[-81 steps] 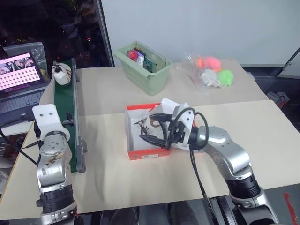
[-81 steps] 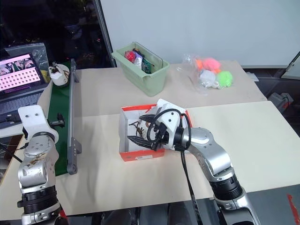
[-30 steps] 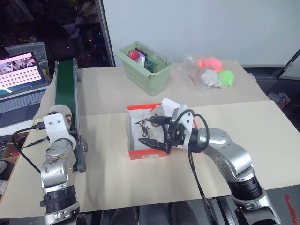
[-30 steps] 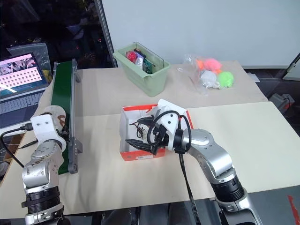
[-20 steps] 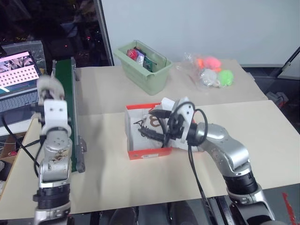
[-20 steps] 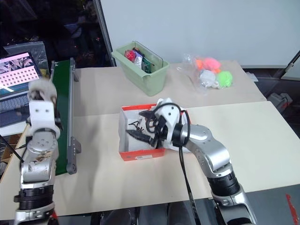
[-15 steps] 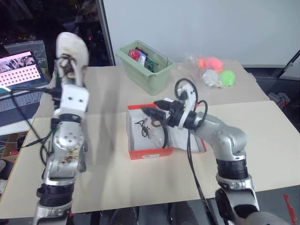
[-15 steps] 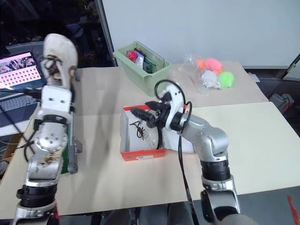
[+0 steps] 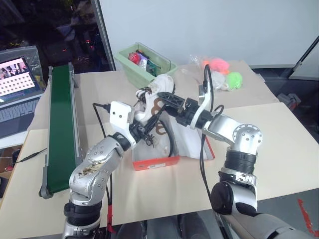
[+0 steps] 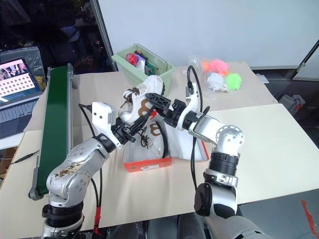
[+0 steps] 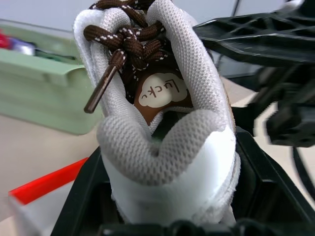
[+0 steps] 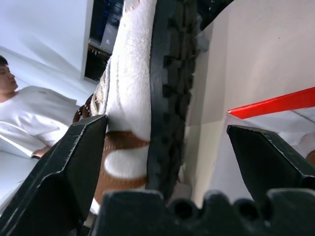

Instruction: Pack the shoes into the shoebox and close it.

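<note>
My left gripper point(image 11: 167, 162) is pinching a white sneaker point(image 9: 155, 94) by its heel, its black fingers point(image 11: 81, 196) pressing on both sides of the padded collar. I am holding that shoe up above the open shoebox point(image 9: 154, 162), toe tilted up and away from me, brown laces point(image 11: 125, 44) bunched over the tongue and a small label with handwriting showing inside.

My right gripper point(image 9: 164, 97) is standing spread wide, reaching in from the other side. Its two black fingers point(image 12: 54, 172) are bracketing the same shoe: one is lying against the white and brown side, the other is standing apart from the dark treaded sole, with open space between them. I cannot tell whether either finger is actually pressing on the shoe.

Below both hands the shoebox is sitting on the tan table point(image 9: 279, 134), red outside and white inside, its lid point(image 9: 194, 144) hanging open toward my right. Dark laces of another shoe point(image 10: 149, 134) are showing inside it, though my arms are covering most of that one.

Farther out, a pale green bin point(image 9: 142, 62) with mixed items is standing behind the box, and a clear bag of pink, orange and green balls point(image 9: 222, 72) is lying to its right. A green conveyor belt point(image 9: 60, 124) is running along my left, with a laptop point(image 9: 17, 84) beyond it. A person in a white shirt point(image 12: 24, 118) is appearing in the right wrist view.
</note>
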